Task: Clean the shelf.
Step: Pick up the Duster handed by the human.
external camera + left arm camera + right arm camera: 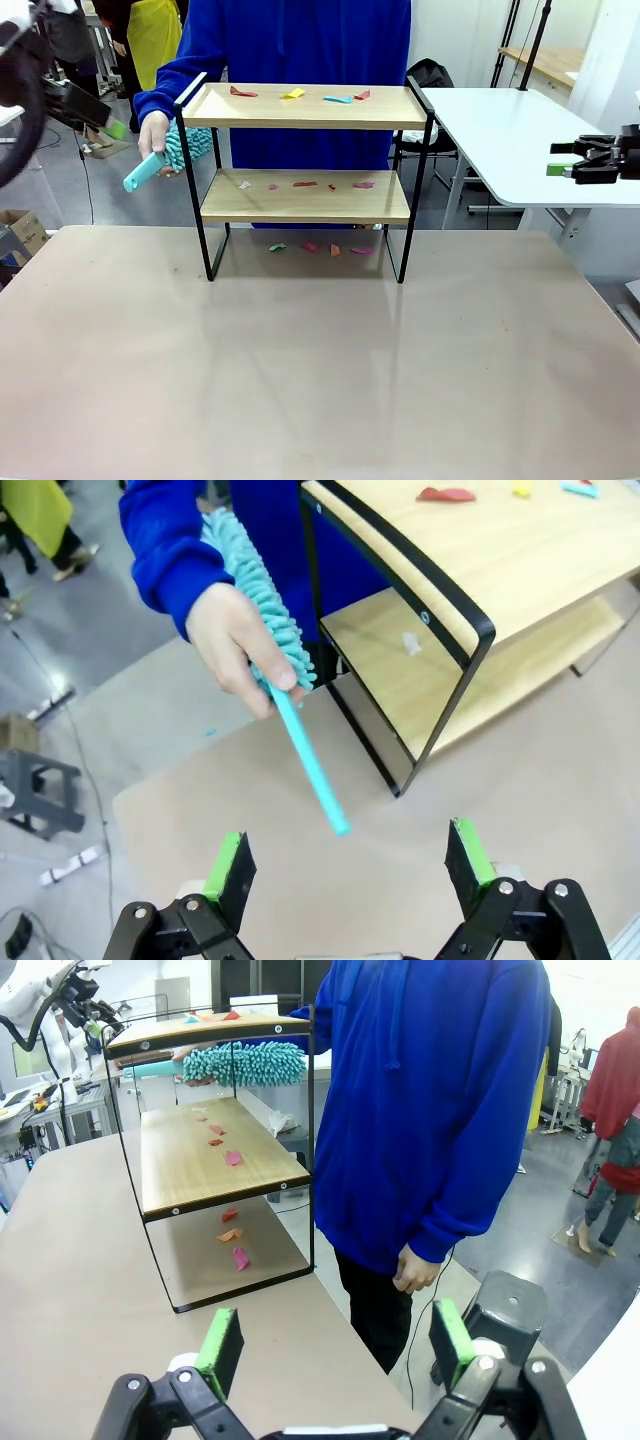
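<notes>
Shelf (310,118) is parked on the far half of the table (300,380), ahead of the left claw (348,858) and a bit off toward the other arm's side. From the right claw (335,1340) it's seen end-on, well ahead and well apart. Both claws are spread wide with nothing held between the green pads. Two pale wooden boards in a thin black frame, so it's probably light and stiff. On a tabletop this smooth and slightly shiny, it could likely be shoved sideways by a careless wipe. If it has to be steadied, one of the black uprights or the top side rail would be the spot to grab, not the board edges. Coloured paper scraps (292,94) are scattered on the top board, the lower board and the table under the legs. They look flimsy, the kind of bits that get brushed off rather than pinched. A teal duster (262,610) is held by the person's hand (235,640) just beyond the left claw, with the fluffy soft head up by the shelf's end frame. Its thin hard handle is angled down toward the gap between the claw's fingers, apart from them, so that bare handle end looks like the place it would be taken. Room-wise, a white table is seen near the right claw, plus grey floor and other people farther back.
</notes>
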Tool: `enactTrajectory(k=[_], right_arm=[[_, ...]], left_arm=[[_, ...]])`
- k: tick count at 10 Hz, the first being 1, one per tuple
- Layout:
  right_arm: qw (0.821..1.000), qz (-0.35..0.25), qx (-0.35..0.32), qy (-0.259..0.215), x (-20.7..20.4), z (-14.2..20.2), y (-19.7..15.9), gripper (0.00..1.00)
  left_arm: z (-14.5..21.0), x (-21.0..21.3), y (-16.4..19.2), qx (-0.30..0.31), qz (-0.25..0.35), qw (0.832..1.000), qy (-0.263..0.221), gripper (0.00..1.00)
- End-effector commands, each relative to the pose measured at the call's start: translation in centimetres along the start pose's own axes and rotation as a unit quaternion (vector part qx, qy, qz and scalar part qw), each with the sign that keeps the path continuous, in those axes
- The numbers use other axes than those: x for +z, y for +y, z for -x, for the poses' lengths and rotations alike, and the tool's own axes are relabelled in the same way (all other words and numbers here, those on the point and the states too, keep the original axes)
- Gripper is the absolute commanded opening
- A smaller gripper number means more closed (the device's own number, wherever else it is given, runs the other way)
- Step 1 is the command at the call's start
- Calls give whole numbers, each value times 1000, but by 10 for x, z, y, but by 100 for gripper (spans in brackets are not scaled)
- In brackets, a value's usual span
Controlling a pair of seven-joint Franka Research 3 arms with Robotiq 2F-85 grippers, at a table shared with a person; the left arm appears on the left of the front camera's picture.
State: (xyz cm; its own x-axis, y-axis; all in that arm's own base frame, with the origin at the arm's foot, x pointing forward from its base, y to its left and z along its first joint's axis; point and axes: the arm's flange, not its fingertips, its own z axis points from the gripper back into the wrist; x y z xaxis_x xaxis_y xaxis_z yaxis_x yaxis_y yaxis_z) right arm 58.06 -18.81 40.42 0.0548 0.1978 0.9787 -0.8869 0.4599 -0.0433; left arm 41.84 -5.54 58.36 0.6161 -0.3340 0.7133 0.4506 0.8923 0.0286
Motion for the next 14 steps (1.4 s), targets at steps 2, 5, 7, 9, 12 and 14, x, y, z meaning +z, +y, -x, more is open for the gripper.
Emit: enactTrajectory(k=[2,5,7,9,12,14], right_arm=[[1000,0,2,-2,-1,-3,1,100],[1000,0,2,-2,-1,-3,1,100],[1000,0,2,-2,-1,-3,1,100],[1000,0,2,-2,-1,-3,1,100],[1000,0,2,-2,-1,-3,1,100],[1000,0,2,-2,-1,-3,1,100]], left_arm=[[9,-32,-19,41,-45,998,14,100],[15,-67,-29,60,-76,995,25,100],[16,-85,-26,70,-89,993,36,100],[15,-94,-23,74,-94,992,47,100],[13,-99,-18,83,-99,991,44,42],[12,-103,-14,85,-92,991,54,40]])
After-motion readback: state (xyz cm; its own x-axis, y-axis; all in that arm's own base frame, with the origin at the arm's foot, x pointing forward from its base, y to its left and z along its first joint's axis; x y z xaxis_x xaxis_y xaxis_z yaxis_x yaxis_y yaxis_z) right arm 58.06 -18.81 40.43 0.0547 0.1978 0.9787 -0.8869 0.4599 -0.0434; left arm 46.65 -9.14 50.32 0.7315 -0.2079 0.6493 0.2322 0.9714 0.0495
